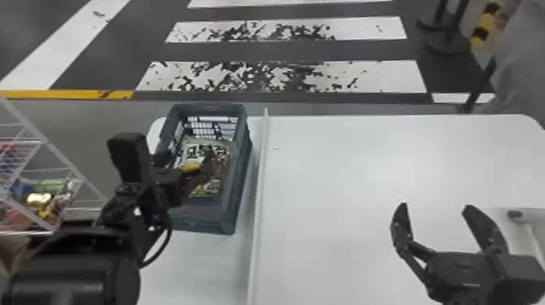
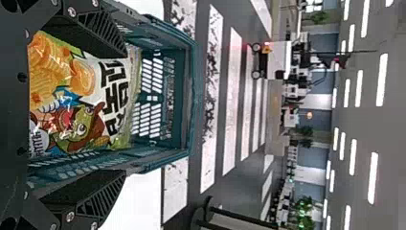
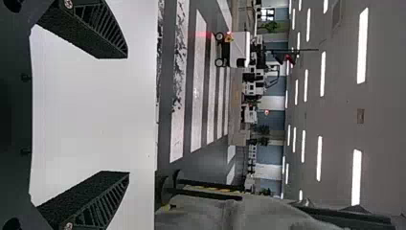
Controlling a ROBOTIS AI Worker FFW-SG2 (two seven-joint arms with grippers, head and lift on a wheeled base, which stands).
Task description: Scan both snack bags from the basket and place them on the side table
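The left gripper had its two black fingers spread well apart, nothing pinched between them, and reached over the basket on the left part of the white table. In the left wrist view one finger lay over the snack bag, while the other lay across the basket's side wall. The bag was in the basket, its printed front showing a pale field with large black lettering, orange chips and a cartoon figure in a brown hat; whether a second bag lay with it could not be told. The basket itself was blue-green, with latticed walls. Right of it, a thin pale strip ran along the tabletop, raised a little, from the far edge towards the robot. Beyond that strip, the right gripper hung over the table, fingers spread wide and empty, with a pale object with a dark end just to its right. To the left of the table a white wire rack held colourful packages. Past the table's far edge the grey floor carried white stripes, mottled with black in places, and a yellow line at the left. Black stands stood at the far right.
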